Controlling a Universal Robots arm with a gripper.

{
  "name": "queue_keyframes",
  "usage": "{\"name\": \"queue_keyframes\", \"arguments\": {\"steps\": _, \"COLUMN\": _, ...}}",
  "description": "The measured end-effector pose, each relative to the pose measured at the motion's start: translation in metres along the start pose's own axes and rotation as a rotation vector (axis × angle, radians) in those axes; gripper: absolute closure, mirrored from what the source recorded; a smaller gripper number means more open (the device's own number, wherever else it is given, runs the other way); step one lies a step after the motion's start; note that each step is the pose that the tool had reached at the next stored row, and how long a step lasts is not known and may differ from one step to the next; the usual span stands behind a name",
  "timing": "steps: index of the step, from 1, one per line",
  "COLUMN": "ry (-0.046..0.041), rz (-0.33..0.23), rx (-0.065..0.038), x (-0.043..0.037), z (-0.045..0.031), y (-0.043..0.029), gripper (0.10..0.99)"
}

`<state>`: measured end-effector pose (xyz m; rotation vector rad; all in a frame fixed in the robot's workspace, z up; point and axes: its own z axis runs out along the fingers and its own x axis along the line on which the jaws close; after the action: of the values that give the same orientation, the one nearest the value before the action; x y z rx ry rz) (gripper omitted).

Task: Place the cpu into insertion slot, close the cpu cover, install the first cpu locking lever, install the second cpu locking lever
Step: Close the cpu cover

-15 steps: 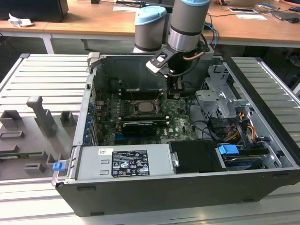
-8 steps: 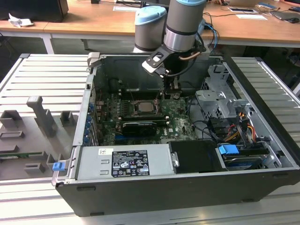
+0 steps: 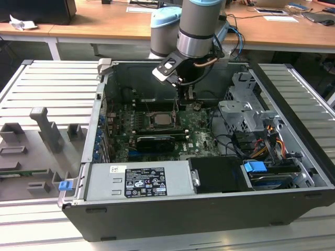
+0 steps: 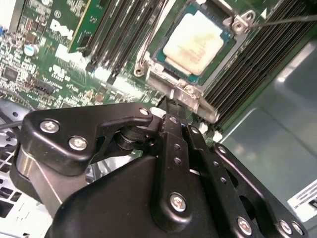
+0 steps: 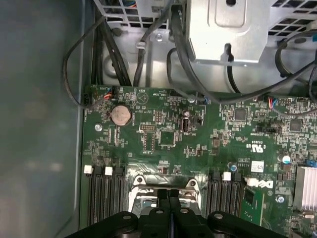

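Our gripper [image 4: 170, 111], pinched together, sits at the cpu cover [image 4: 184, 93] tab; we judge it thin, stiff, springy, best pressed there.

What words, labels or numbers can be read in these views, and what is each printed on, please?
White label on the power supply: too small to read.
White logo on the motherboard: a brand mark, left unquoted.
Fine white print on the motherboard: too small to read.
No other text is legible.
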<state>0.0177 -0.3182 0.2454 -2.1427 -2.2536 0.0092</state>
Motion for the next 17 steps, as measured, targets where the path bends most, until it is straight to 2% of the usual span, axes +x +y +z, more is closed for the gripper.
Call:
{"name": "queue_keyframes", "arguments": {"steps": 5, "ry": -0.0001, "rz": 0.0, "rx": 0.0, "x": 0.0008, "z": 0.0008, "y": -0.0152, "gripper": 0.98}}
{"name": "queue_keyframes", "arguments": {"steps": 17, "ry": -0.0004, "rz": -0.002, "rx": -0.001, "x": 0.0024, "z": 0.0079, "y": -0.0388, "gripper": 0.98}}
